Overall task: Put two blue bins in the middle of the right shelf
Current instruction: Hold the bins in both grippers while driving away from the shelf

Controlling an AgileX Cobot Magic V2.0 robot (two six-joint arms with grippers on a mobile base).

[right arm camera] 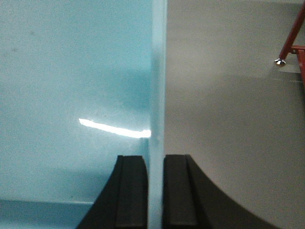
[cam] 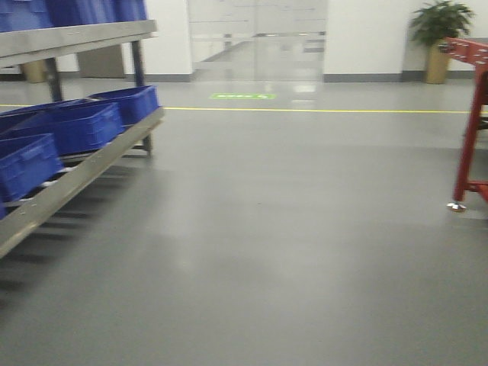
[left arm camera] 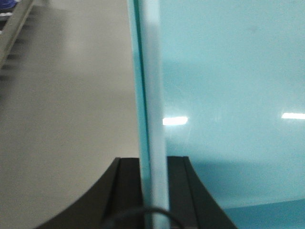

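A pale cyan blue bin (left arm camera: 228, 95) fills the right half of the left wrist view, and its smooth inside (right arm camera: 71, 71) fills the left half of the right wrist view. My left gripper (left arm camera: 152, 160) is shut on the bin's left wall rim (left arm camera: 152, 71), with one black finger on each side. In the same way my right gripper (right arm camera: 155, 157) is shut on the opposite wall rim (right arm camera: 158, 71). I cannot tell whether a second bin is nested with it. The bin and both grippers are out of the front view.
Grey floor (cam: 267, 229) stretches ahead. A metal rack (cam: 84, 164) on the left holds several dark blue crates (cam: 76, 126). A red frame (cam: 473, 130) stands at the right edge, its foot (right arm camera: 280, 61) showing in the right wrist view. A potted plant (cam: 438, 38) stands by the far wall.
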